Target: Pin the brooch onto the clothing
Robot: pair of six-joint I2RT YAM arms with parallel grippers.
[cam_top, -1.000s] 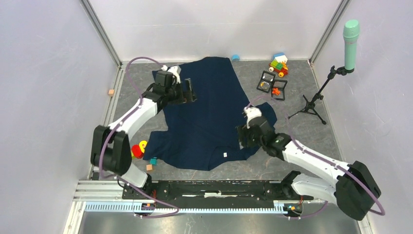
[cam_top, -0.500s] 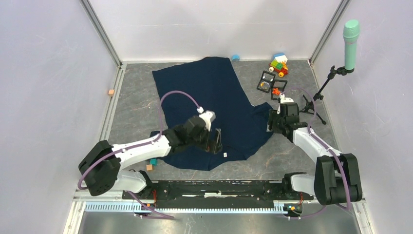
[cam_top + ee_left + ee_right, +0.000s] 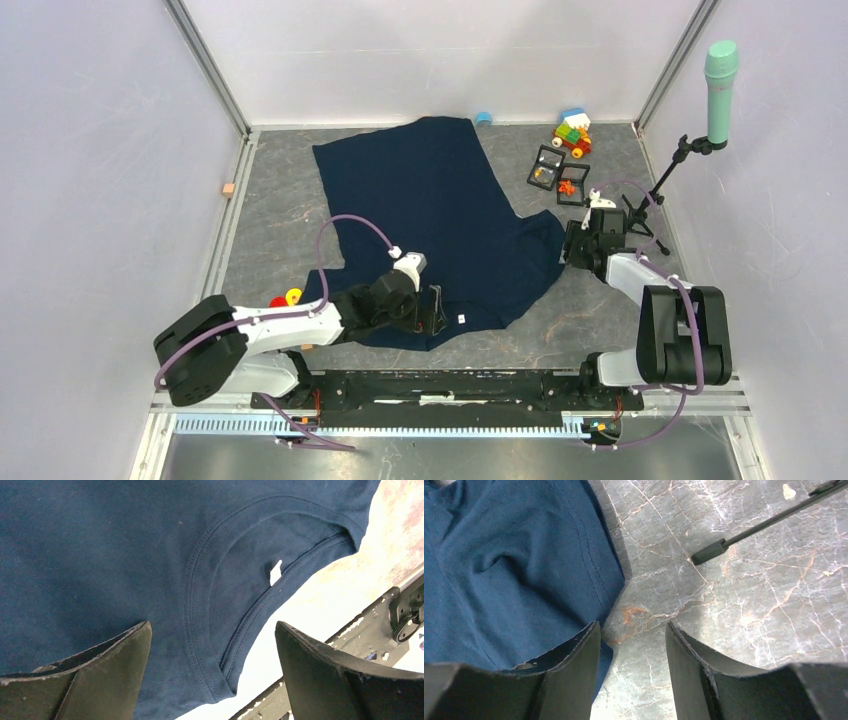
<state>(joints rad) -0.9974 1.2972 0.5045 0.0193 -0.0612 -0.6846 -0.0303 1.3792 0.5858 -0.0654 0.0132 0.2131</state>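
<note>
The dark navy shirt lies spread on the grey table, collar toward the near edge. My left gripper is open and empty just over the collar; in the left wrist view its jaws straddle the collar seam and the white tag. My right gripper is open and empty at the shirt's right sleeve; its wrist view shows the sleeve hem beside the left finger. Two small black boxes lie at the far right; one holds a small orange piece, possibly the brooch.
A teal microphone on a black tripod stands at the right, one leg close to my right gripper. Toy bricks lie at the back right. A red and yellow toy lies by the shirt's left sleeve.
My left arm swung from the shirt's far left edge down to the collar at the near edge. My right arm moved from the shirt's near right part out to the right sleeve.
</note>
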